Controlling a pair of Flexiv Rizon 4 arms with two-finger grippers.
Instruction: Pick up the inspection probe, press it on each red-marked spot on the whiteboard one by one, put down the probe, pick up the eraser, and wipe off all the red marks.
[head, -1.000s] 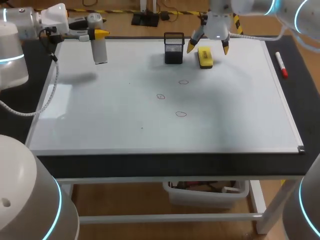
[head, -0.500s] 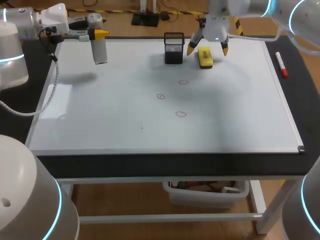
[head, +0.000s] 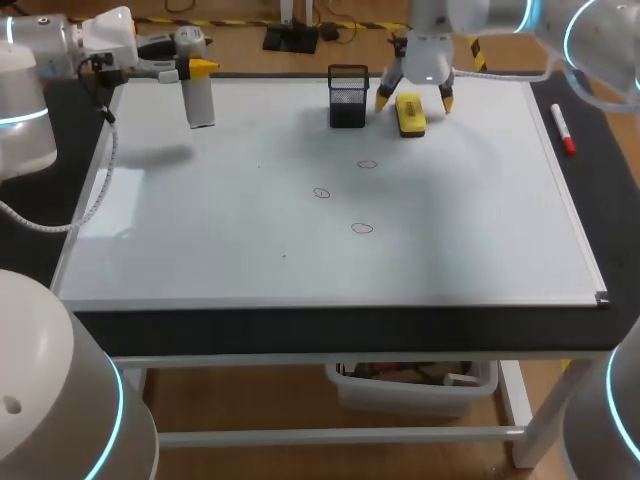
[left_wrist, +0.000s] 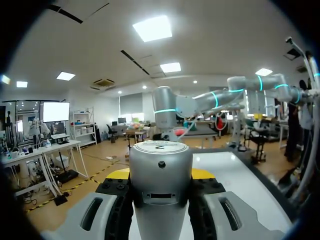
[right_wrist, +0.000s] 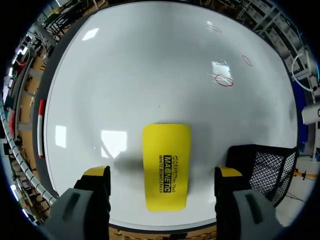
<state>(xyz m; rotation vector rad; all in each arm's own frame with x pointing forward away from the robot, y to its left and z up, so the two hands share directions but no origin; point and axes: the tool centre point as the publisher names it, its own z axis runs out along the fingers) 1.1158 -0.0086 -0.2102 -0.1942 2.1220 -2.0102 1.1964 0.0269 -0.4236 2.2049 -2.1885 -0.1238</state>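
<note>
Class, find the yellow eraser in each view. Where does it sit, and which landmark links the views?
Head view: eraser at the whiteboard's far edge, right of the mesh cup.
Left wrist view: not in it.
Right wrist view: eraser between the right gripper's open jaws.
Shared landmark: mesh cup, beside the eraser in both.

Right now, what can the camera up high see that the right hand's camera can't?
Only the head view shows the left gripper holding the probe at the far left. Only the right wrist view shows the black print on the eraser clearly. Both show the right gripper open around the eraser, the mesh holder, three red marks and the red marker.
</note>
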